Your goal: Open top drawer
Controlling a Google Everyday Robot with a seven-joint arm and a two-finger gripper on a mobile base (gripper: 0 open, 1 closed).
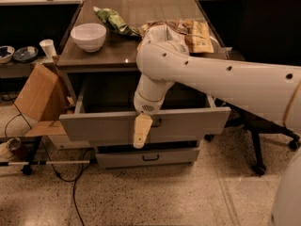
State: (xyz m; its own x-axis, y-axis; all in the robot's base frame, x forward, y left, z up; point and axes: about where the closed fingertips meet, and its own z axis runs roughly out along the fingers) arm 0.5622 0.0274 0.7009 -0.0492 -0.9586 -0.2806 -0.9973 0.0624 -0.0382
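Observation:
The top drawer [94,128] is a wide grey metal drawer, pulled well out of the cabinet, and its deep grey interior [106,98] shows. Its small black pull handle [157,122] sits at the centre of the front panel. My gripper [141,132] hangs from the white arm in front of that panel. It sits just left of the handle and a little out from it, pointing down. The arm reaches in from the right across the open drawer and hides part of the interior.
A shorter grey drawer [146,157] is closed below. On the cabinet top are a white bowl [88,36], a green bag [113,20] and snack bags [197,32]. A cardboard box [40,95] leans at the left. An office chair base [263,145] stands at the right, and cables lie on the floor.

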